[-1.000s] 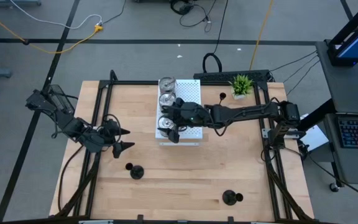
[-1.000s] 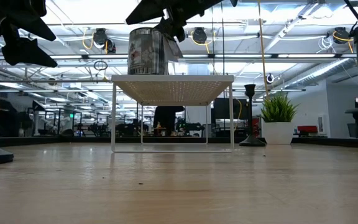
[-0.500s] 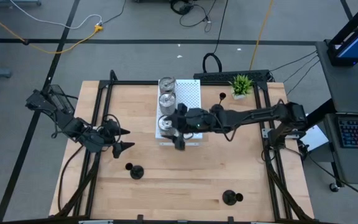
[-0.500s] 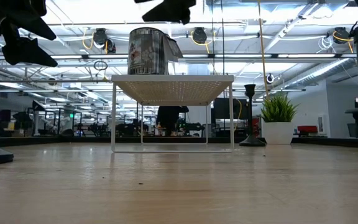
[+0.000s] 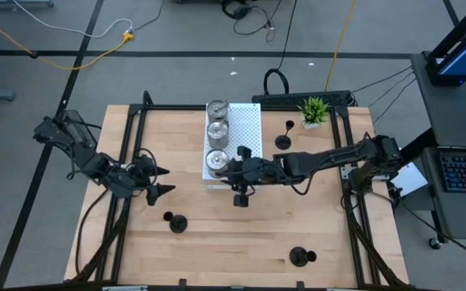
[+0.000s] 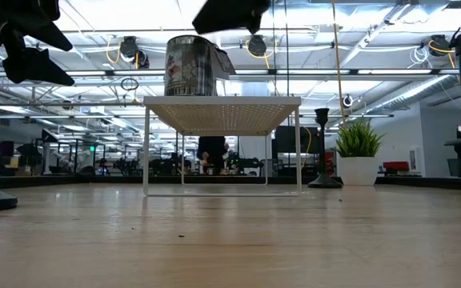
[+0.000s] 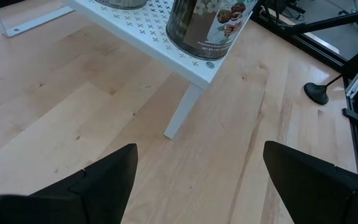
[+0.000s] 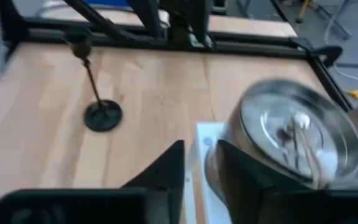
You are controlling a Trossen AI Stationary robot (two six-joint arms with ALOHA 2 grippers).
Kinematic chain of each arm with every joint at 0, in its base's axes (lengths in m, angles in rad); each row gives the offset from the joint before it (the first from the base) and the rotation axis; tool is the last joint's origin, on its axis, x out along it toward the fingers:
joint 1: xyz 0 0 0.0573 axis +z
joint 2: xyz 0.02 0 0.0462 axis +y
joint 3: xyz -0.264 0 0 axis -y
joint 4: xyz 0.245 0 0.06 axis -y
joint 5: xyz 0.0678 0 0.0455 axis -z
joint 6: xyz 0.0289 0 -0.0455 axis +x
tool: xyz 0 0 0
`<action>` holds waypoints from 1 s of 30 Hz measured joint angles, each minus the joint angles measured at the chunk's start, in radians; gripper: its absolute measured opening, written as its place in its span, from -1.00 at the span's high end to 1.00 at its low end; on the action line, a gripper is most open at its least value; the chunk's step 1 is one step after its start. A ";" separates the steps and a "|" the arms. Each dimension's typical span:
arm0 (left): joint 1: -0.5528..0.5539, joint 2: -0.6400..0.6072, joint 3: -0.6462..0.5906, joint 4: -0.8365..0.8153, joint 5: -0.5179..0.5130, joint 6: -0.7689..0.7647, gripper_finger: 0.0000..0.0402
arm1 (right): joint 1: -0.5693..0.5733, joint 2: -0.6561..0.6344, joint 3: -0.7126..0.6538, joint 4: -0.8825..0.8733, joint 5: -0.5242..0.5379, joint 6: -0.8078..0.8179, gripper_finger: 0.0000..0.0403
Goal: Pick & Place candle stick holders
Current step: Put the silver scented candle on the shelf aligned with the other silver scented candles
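Observation:
Three silver cans stand in a row on the white perforated board; the nearest one sits at the board's near left corner. One black candle stick holder stands right of the board, and two more stand near the table's front. My right gripper hangs over the board's near end. It is shut, holds nothing, and is clear of the nearest silver can. My left gripper waits open at the table's left.
A small potted plant stands at the far right of the table. The board rests on thin white legs above the tabletop. Black frame rails run along both sides of the table. Bare wood lies between the board and the front holders.
My right gripper has drawn back from the nearest silver can on the board, moving toward the table's near edge, and its fingers have shut. The silver can has stayed standing on the board.

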 joint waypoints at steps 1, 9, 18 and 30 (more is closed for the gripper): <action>0.000 0.000 0.000 0.000 0.000 0.000 -0.75 | 0.000 0.000 -0.009 -0.001 0.007 0.007 0.66; 0.000 0.000 0.000 0.000 0.000 0.002 -0.75 | -0.002 0.001 -0.072 0.042 0.005 0.029 0.97; 0.000 0.000 0.000 0.000 0.000 0.002 -0.75 | -0.006 0.002 -0.111 0.122 0.003 0.048 0.99; 0.000 0.000 0.000 0.002 0.000 0.001 -0.75 | -0.060 0.002 -0.115 0.179 -0.052 0.051 1.00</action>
